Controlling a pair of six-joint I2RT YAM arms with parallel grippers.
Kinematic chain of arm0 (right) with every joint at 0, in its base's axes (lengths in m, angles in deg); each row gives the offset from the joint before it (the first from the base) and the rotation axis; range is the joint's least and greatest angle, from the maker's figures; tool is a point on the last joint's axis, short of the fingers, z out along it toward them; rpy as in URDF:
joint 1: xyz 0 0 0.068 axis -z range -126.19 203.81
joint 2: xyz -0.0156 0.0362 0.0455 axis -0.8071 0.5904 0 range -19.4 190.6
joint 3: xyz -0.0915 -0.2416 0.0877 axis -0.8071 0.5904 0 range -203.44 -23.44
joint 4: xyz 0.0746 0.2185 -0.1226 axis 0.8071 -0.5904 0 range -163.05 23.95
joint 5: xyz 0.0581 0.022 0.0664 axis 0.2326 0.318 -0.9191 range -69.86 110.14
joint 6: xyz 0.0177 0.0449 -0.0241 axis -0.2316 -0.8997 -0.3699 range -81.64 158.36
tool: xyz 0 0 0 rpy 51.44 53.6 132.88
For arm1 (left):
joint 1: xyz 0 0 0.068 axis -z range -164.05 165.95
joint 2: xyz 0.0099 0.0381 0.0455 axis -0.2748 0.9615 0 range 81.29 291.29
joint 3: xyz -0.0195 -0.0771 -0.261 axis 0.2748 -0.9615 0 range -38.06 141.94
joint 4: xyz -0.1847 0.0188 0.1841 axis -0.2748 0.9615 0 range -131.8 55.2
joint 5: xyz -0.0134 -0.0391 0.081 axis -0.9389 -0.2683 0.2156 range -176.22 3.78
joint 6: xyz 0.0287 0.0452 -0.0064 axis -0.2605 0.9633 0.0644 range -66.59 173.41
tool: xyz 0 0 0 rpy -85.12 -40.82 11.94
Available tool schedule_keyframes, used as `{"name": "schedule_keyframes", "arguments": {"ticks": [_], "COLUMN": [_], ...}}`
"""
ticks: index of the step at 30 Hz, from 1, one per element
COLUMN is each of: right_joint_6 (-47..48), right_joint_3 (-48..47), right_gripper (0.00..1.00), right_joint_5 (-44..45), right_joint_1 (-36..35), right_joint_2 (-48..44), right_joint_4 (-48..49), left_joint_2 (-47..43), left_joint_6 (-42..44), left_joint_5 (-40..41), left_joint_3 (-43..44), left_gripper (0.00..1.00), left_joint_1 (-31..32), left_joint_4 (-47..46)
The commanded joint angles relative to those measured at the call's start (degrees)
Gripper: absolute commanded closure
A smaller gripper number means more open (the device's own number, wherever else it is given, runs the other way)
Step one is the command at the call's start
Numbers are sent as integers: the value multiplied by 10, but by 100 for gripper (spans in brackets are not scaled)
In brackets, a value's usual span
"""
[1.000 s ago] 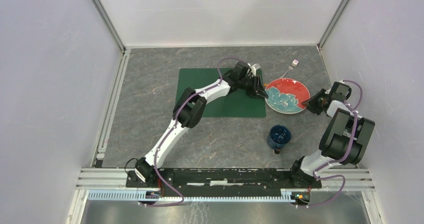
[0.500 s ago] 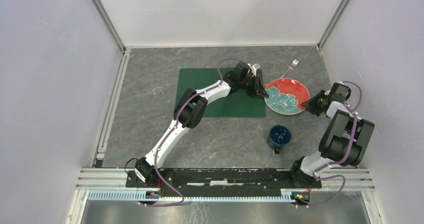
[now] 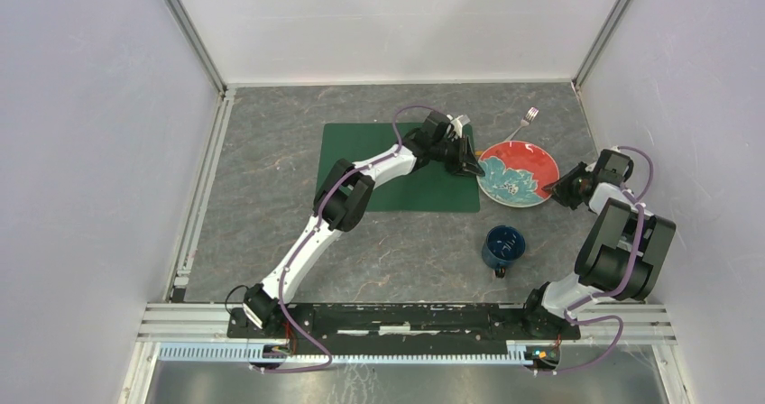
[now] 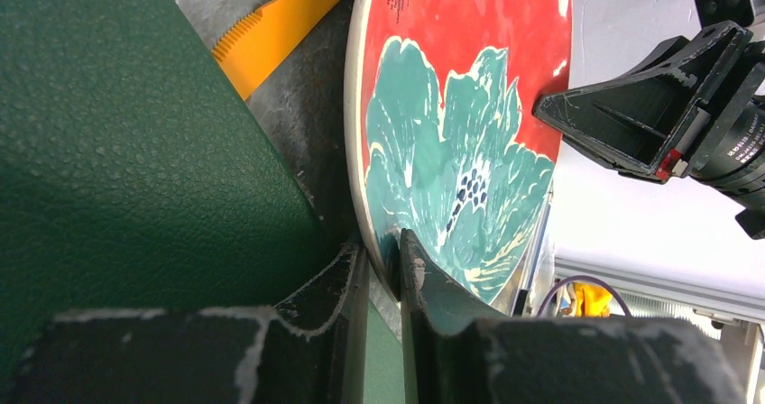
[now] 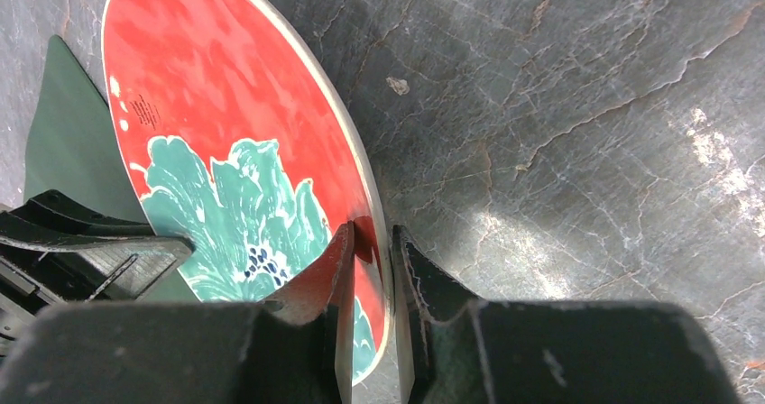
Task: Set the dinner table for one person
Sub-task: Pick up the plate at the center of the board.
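Observation:
A red plate (image 3: 518, 172) with a teal flower lies on the dark grey dinner table (image 3: 271, 242), just right of the green placemat (image 3: 379, 165). My left gripper (image 3: 471, 165) is shut on the plate's left rim. In the left wrist view its jaws (image 4: 383, 260) pinch the rim of the plate (image 4: 451, 106). My right gripper (image 3: 557, 188) is shut on the opposite rim. In the right wrist view, one finger of the right gripper (image 5: 372, 251) lies over the plate (image 5: 225, 124) and the other under it.
A metal fork (image 3: 523, 123) lies behind the plate. A blue mug (image 3: 502, 246) stands in front of it. An orange serrated utensil (image 4: 280, 30) shows beside the plate's far rim in the left wrist view. Grey walls close in the table on three sides.
The left gripper's jaws have closed in on the plate's left rim. The arms, the plate, the mug and the fork keep their places.

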Motion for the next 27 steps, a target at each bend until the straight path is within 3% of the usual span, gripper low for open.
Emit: {"name": "schedule_keyframes", "arguments": {"ticks": [1,12,27], "right_joint_6": [19,2,-2], "right_joint_3": [-6,-77,-190], "right_gripper": [100,100,100], "right_joint_5": [6,-79,-165], "right_joint_1": [0,-23,-120], "right_joint_2": [3,42,98], "right_joint_4": [-11,16,16], "left_joint_2": [-18,-47,-80], "left_joint_6": [50,79,117], "left_joint_5": [24,46,78], "left_joint_3": [-5,-4,-5], "left_gripper": [98,98,98], "left_joint_1": [4,3,-1], "left_joint_4": [0,22,58]}}
